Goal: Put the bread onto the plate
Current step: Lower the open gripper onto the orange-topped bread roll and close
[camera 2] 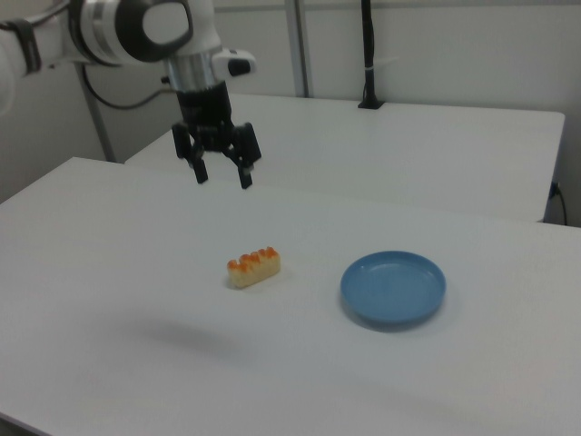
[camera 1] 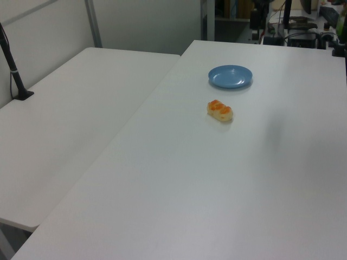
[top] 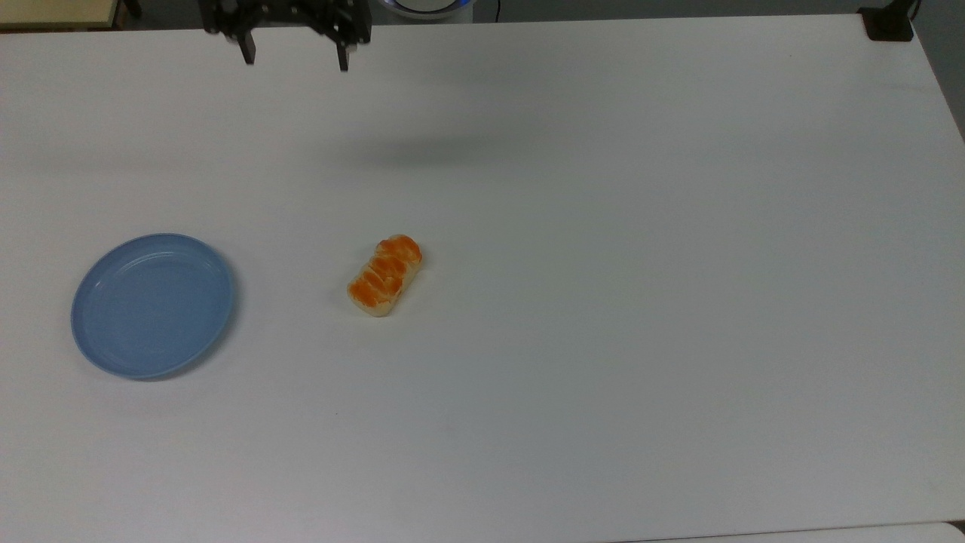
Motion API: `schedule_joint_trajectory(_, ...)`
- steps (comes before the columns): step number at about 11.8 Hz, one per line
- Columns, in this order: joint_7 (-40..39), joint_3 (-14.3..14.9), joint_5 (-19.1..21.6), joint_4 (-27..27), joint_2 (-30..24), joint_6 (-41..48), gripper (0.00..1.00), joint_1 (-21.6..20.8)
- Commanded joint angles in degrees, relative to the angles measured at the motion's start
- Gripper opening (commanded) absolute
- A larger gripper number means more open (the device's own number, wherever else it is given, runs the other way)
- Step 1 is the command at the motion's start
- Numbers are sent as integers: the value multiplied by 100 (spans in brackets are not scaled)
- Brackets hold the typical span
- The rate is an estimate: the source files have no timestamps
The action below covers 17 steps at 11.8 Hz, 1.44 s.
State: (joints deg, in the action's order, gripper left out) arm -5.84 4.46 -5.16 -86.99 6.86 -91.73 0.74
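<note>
Bread [top: 384, 275] lay untouched beside the plate [top: 153, 304]; your gripper [camera 2: 221, 174] hung high, fingers spread. You needed to descend squarely across its short sides.

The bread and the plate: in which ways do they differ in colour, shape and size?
Colour: the small oblong bun with a glossy orange-brown ridged top is pale beige at the sides, while the round shallow plate is plain light blue. Shape: the bun is long and raised; the plate is circular and low, with a raised rim. Size: the bun is about half as long as the plate is wide. Both rest on the white table, apart from each other.
</note>
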Motion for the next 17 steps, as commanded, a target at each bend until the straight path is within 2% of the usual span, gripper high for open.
schedule_joint_trajectory(1, 99, 55, -231, -63, 509, -729, 100, -267)
schedule_joint_trajectory(2, 553, 46, -144, -195, 675, -1124, 100, -303)
schedule_joint_trajectory(4, 1896, 55, -108, -842, 817, -2448, 100, -425)
schedule_joint_trajectory(6, 2419, 55, -116, -1459, 870, -3323, 100, -531)
schedule_joint_trajectory(9, 3139, 55, -177, -1514, 1238, -3799, 100, -637)
schedule_joint_trajectory(13, 3431, 55, -231, -1549, 1607, -4159, 100, -672)
schedule_joint_trajectory(15, 3598, -50, -466, -1558, 1748, -4204, 100, -655)
schedule_joint_trajectory(17, 3669, -77, -704, -1654, 1767, -4204, 94, -637)
